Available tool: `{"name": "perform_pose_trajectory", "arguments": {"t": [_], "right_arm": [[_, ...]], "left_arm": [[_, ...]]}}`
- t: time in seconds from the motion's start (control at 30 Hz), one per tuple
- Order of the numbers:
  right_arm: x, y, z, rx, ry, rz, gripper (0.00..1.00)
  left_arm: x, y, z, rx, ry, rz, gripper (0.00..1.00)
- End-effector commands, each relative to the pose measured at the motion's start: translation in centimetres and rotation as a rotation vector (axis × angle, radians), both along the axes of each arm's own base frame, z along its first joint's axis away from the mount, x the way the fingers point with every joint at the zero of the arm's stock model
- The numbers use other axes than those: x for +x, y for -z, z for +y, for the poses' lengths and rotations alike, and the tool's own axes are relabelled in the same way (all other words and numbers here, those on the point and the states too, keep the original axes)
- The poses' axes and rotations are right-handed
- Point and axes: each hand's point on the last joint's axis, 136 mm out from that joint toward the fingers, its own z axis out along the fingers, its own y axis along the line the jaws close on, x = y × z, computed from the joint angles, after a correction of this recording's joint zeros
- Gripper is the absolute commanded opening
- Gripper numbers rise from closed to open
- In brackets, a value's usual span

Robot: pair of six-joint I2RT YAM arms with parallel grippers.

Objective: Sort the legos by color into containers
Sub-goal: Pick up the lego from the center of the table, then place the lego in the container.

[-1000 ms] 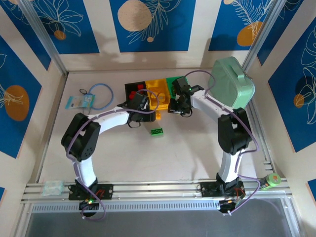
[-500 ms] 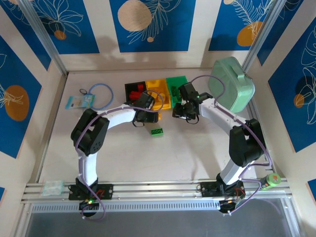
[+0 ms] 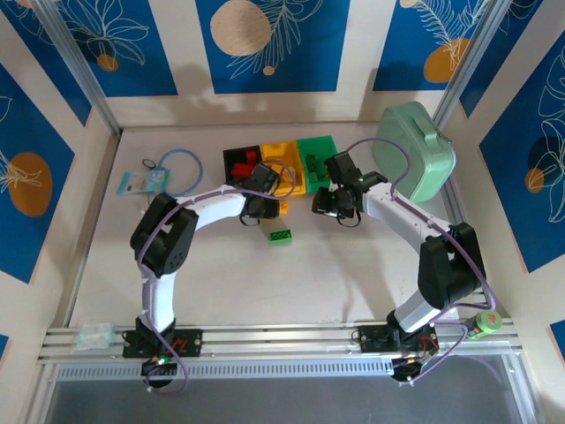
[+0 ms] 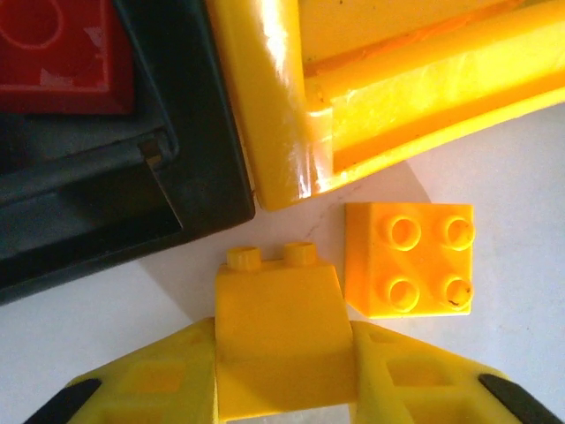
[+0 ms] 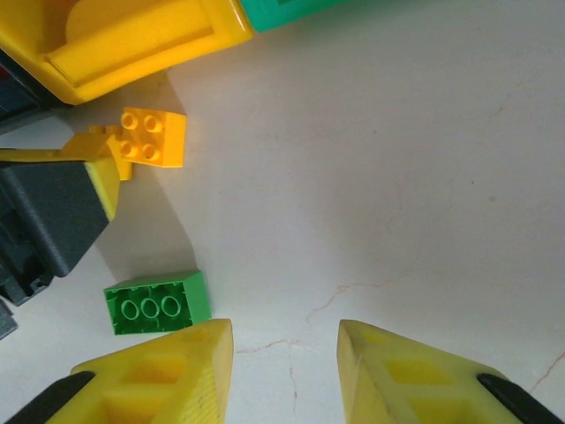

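Observation:
My left gripper (image 4: 281, 334) (image 3: 261, 208) is shut on a yellow sloped lego (image 4: 278, 322), low over the table just in front of the black bin (image 4: 97, 199) and the yellow bin (image 4: 388, 84). Right beside it lies a second yellow lego (image 4: 409, 259) (image 5: 152, 137) with four studs. A red lego (image 4: 57, 57) rests in the black bin. The three containers stand in a row: black (image 3: 231, 156), yellow (image 3: 268, 151), green (image 3: 323, 141). A green lego (image 3: 282, 236) (image 5: 157, 303) lies alone on the table. My right gripper (image 5: 284, 334) (image 3: 335, 205) hangs open over bare table, nothing between its fingers.
A large mint-green case (image 3: 413, 150) stands at the back right. A blue cable loop (image 3: 181, 170) and a small packet (image 3: 141, 181) lie at the back left. Bare table stretches in front of the green lego down to the arm bases.
My left gripper has closed on the yellow sloped lego. The right gripper has drawn back from the green bin, rightward and toward me, staying open.

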Motion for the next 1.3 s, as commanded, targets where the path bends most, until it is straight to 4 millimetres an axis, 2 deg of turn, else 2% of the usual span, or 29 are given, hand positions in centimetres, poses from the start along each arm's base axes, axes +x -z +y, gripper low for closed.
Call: {"name": "perform_pose_trajectory", "arguments": {"t": [0.0,0.13,0.2,0.27,0.5,0.67,0.7,0.77,0.8,0.93,1.07,1.17,1.27], "right_arm": [[-0.8,-0.4,-0.9,-0.002,0.031,-0.006,0.37],[-1.3,0.1,-1.7,0.007,0.052,0.001,0.37],[-1.7,0.6,-1.8,0.013,0.056,0.014,0.37],[-2.0,0.9,-1.7,0.019,0.056,0.023,0.37],[-3.5,0.8,-2.0,0.024,0.060,0.018,0.37],[-4.2,0.8,-2.2,0.028,0.057,0.016,0.37],[-4.2,0.7,-2.1,0.029,0.056,0.016,0.37],[-4.3,0.6,-2.0,0.029,0.052,0.016,0.39],[-4.3,0.5,-2.0,0.029,0.051,0.015,0.39],[-4.2,0.2,-1.5,0.033,0.040,0.007,0.40],[-3.8,0.2,-0.8,0.032,0.018,0.007,0.42],[-3.4,0.2,0.3,0.024,-0.016,0.008,0.50],[-2.5,0.2,1.8,0.015,-0.052,0.005,0.61]], "left_arm": [[-1.4,-1.7,0.7,0.036,0.011,-0.010,0.32],[-1.1,-5.9,0.2,-0.027,0.020,-0.109,0.32],[-0.1,-7.9,-0.1,-0.032,0.032,-0.155,0.33],[1.0,-8.8,-0.6,-0.028,0.045,-0.167,0.34],[4.8,-8.9,-2.3,0.006,0.064,-0.170,0.35],[7.4,-9.7,-2.6,0.020,0.061,-0.188,0.38],[7.9,-9.8,-2.6,0.026,0.056,-0.186,0.42],[8.4,-10.5,-2.3,0.045,0.048,-0.192,0.59],[8.5,-11.1,-2.2,0.050,0.049,-0.202,0.62],[8.3,-13.6,-1.4,0.052,0.036,-0.253,0.64],[6.9,-16.0,-0.1,0.029,0.013,-0.302,0.64],[5.2,-17.5,1.1,-0.006,-0.006,-0.339,0.64],[2.9,-18.1,2.5,-0.050,-0.025,-0.362,0.64]]}}
